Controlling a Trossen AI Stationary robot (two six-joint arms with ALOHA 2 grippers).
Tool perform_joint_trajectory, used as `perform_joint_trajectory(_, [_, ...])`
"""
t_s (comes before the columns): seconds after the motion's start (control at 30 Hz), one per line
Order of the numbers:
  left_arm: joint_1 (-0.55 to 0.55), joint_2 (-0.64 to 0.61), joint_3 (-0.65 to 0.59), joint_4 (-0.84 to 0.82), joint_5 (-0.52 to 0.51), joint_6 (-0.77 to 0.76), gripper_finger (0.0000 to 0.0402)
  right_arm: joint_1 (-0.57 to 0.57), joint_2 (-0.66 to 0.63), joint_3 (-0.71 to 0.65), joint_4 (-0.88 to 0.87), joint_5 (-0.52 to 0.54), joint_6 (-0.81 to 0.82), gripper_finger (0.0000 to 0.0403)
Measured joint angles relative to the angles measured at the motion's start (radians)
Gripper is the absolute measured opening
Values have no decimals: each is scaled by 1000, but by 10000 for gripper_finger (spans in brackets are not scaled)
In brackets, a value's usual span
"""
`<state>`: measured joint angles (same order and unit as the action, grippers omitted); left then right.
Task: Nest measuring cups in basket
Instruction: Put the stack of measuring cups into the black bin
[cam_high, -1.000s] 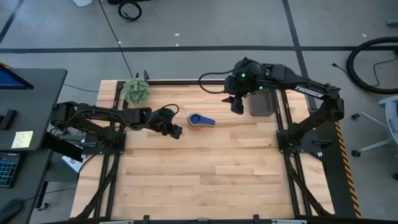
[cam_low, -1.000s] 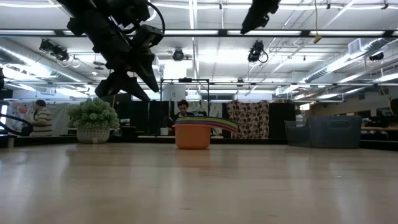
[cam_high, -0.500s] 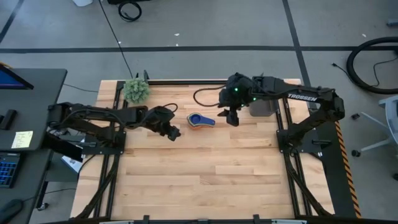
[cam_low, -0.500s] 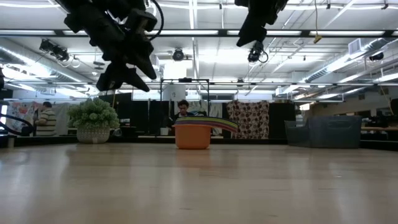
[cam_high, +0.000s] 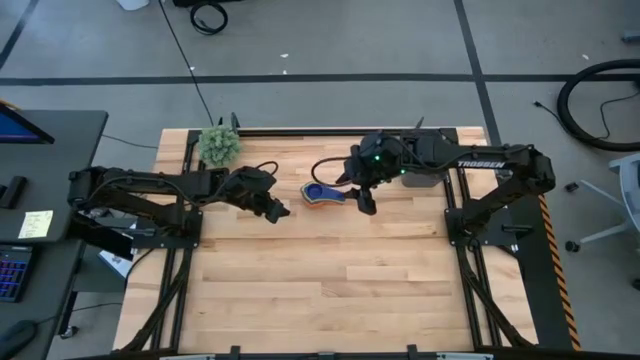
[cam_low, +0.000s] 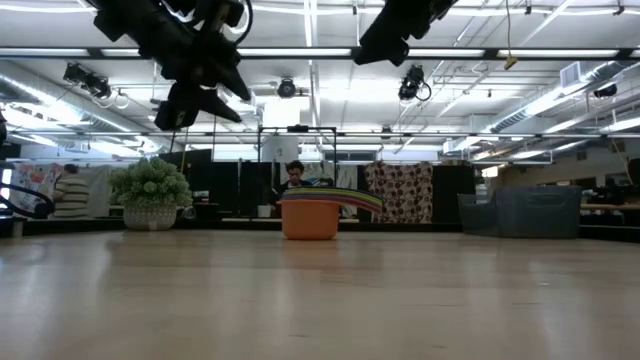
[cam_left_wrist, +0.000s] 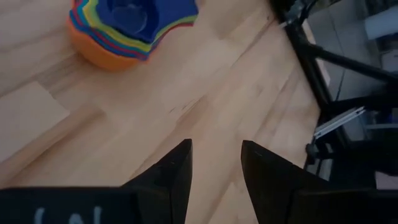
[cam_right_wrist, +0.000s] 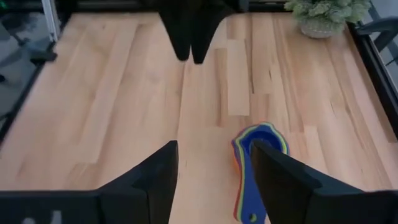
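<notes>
Right gripper (cam_high: 364, 204) hangs above the table just beside the stack of measuring cups (cam_high: 322, 193), fingers spread, nothing between them. Left gripper (cam_high: 281, 211) is on the stack's other side, near but apart; its fingers (cam_left_wrist: 174, 171) sit a small gap apart, empty.

Risks, as judgement: cups are already nested, so a grab on the top blue cup alone could lift it out and leave the rest behind. A pinch on the fanned handles could tilt or spill the stack. Both grippers are close around it, so a bump between arms is possible.

Stack sits on the wood table (cam_high: 320, 290) toward the back middle, not in the basket (cam_high: 420, 168), which is mostly hidden under the right arm. Orange cup at bottom, coloured rims layered, dark blue on top, handles aligned. Potted plant (cam_high: 219, 145) is well apart.
</notes>
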<state>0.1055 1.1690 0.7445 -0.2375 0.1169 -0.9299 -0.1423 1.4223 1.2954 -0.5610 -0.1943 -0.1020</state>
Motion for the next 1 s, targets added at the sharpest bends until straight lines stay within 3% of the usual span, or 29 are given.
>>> perform_joint_trajectory(0.27, [0,-6,0,-3,0,-2,141,46,0,-32,60,127,-56,244])
perform_joint_trajectory(0.47, [0,-6,0,0,-8,0,141,66,0,-31,104,142,-144,260])
perform_joint_trajectory(1.0, [0,-71,0,-9,-16,27,141,65,0,-31,234,147,-74,257])
